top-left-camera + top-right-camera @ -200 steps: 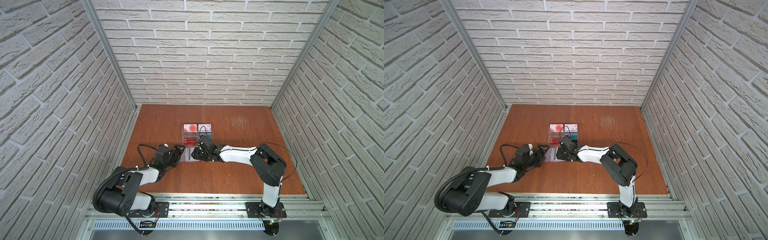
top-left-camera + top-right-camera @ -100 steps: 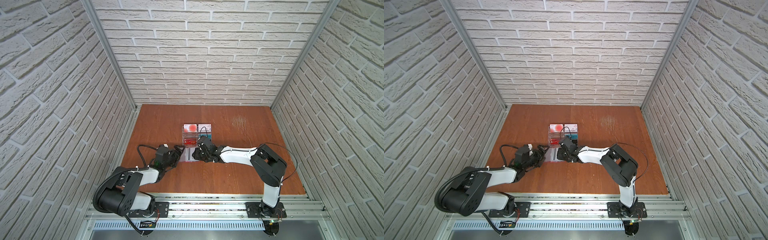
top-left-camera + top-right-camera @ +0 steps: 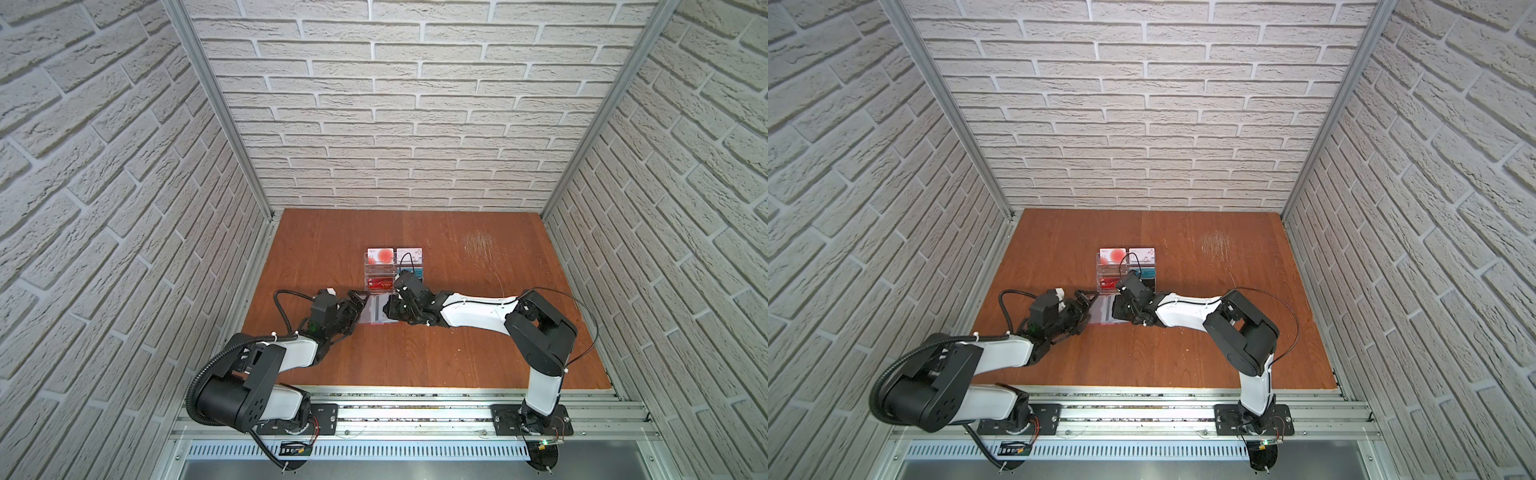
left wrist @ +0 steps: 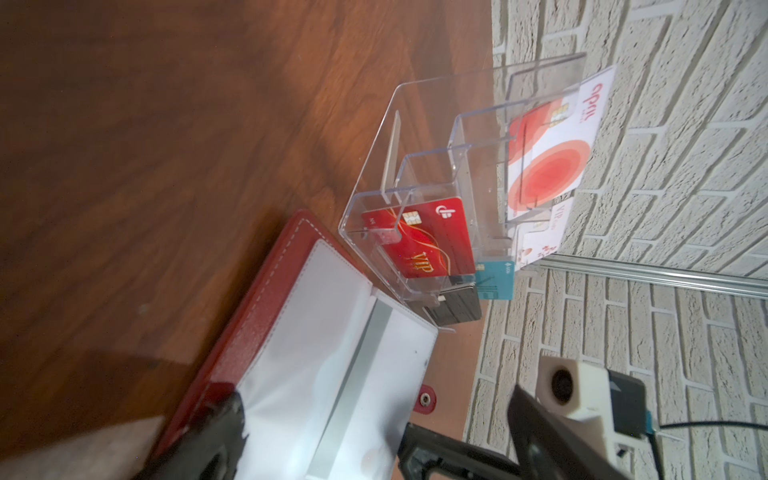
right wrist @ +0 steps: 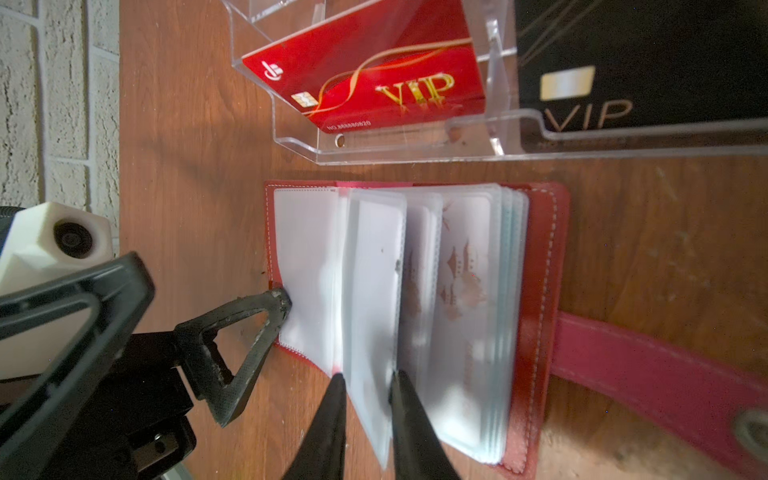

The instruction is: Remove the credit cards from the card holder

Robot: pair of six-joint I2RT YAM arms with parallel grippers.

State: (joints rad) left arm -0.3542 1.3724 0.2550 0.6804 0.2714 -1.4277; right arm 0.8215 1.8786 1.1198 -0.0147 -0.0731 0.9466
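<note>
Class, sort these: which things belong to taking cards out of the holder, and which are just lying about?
Job: card holder, cards in its sleeves, right gripper, left gripper.
Lying about: acrylic rack, red VIP card, black VIP card.

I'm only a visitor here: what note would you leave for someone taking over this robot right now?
Left gripper: open, one fingertip on the edge of the open red card holder.
Right gripper: jaws narrow, a finger each side of a sleeve with a white card; firm grip unclear.
Done: holder lies open on the table before the clear acrylic rack.
Left: cards sit in their sleeves; draw them out.
</note>
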